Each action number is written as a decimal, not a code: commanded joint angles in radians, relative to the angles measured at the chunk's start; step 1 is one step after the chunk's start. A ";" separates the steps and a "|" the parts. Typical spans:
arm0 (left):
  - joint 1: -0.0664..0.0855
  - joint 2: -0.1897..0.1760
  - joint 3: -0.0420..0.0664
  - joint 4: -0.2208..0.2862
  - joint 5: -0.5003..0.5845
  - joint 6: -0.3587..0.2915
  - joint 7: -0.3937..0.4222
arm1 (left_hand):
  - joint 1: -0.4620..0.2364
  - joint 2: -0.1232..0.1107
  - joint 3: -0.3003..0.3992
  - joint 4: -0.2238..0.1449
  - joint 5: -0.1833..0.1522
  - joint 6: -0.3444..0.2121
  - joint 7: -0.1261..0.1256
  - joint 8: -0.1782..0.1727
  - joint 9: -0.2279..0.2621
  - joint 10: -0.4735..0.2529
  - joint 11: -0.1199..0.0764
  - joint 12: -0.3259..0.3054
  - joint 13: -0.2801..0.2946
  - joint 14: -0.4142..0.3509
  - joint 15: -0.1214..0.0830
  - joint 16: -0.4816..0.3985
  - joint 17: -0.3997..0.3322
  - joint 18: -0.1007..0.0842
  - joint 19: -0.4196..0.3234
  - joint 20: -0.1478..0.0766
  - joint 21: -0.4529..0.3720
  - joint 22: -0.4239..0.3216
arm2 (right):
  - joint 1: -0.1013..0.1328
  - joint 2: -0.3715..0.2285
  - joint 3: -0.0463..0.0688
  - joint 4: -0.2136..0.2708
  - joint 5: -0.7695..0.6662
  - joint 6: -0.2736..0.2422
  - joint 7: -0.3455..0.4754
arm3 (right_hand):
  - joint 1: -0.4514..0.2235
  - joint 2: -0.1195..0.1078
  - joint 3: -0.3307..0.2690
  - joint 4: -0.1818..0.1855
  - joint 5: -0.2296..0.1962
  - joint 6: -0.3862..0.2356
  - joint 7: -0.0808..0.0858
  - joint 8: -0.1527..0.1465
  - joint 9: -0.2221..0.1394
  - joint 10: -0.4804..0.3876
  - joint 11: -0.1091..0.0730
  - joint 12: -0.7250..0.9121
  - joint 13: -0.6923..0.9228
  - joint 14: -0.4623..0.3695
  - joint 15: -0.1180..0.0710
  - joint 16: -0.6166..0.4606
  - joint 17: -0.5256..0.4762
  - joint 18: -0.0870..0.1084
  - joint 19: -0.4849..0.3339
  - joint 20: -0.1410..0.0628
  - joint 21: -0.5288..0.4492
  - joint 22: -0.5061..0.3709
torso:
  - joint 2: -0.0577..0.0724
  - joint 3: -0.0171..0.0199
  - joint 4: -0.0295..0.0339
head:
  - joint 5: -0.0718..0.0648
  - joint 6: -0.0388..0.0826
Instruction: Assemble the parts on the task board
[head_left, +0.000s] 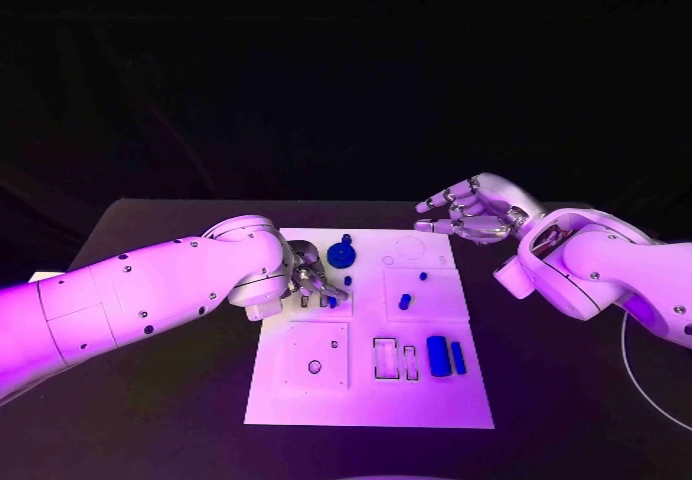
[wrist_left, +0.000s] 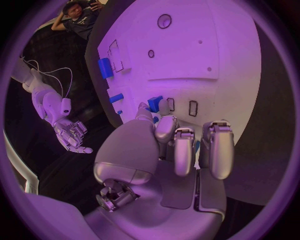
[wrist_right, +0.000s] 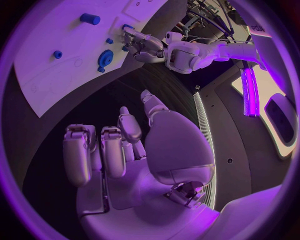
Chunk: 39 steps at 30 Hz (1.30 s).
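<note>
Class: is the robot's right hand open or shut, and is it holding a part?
Open: the right hand hovers beyond the task board, fingers apart, holding nothing.

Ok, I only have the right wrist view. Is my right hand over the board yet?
Observer: No. The head view puts the right hand past the far right corner of the board, above bare table, holding nothing.
Operator: And the left hand, what is it working at?
Observer: The left wrist view has the left hand bent down over the board beside two small upright slots, with a blue part just past its fingertips. I cannot tell if it grips anything.
</note>
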 joint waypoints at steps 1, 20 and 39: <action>0.001 0.003 0.000 -0.003 -0.004 0.019 -0.110 | 0.015 0.001 0.005 -0.008 0.005 -0.008 -0.004 0.006 0.003 0.004 -0.004 0.004 0.001 0.105 -0.007 0.003 0.263 -0.010 0.055 -0.008 -0.001 0.171 | 0.000 0.001 0.000 0.000 -0.003 0.011 0.009 | 0.002 0.006 -0.006 0.000 0.004 0.005 0.000 0.007 0.001 -0.005 -0.001 -0.004 -0.001 0.082 0.005 -0.003 0.174 -0.010 0.026 0.008 -0.005 0.104 | 0.000 0.0001 -0.0006 | -0.002 0.000; 0.001 -0.001 0.000 -0.004 0.017 0.013 -0.085 | 0.202 -0.042 0.371 -0.086 0.104 -0.045 0.007 -0.055 0.004 -0.019 -0.006 -0.039 -0.019 0.105 -0.006 0.003 0.263 -0.007 0.049 -0.017 -0.008 0.163 | -0.001 0.002 -0.001 0.000 -0.006 0.020 0.012 | 0.006 0.010 -0.008 -0.001 0.006 0.006 -0.001 0.007 0.001 -0.004 -0.001 -0.003 -0.001 0.082 0.004 -0.003 0.174 -0.010 0.026 0.007 -0.005 0.104 | 0.000 0.0005 0.0003 | 0.000 -0.007; 0.001 -0.037 0.001 0.023 0.046 -0.126 -0.008 | -0.003 -0.259 0.915 -0.136 0.087 -0.039 0.004 -0.029 0.074 0.002 -0.001 -0.041 -0.018 0.105 -0.005 0.003 0.263 -0.007 0.048 -0.006 -0.011 0.164 | -0.006 0.028 -0.003 -0.020 -0.005 0.022 0.020 | 0.004 0.019 -0.015 0.007 0.008 0.010 -0.001 0.009 0.001 -0.004 -0.002 -0.002 -0.002 0.082 0.003 -0.004 0.172 -0.010 0.025 0.006 -0.006 0.102 | 0.001 0.0015 0.0000 | -0.003 -0.006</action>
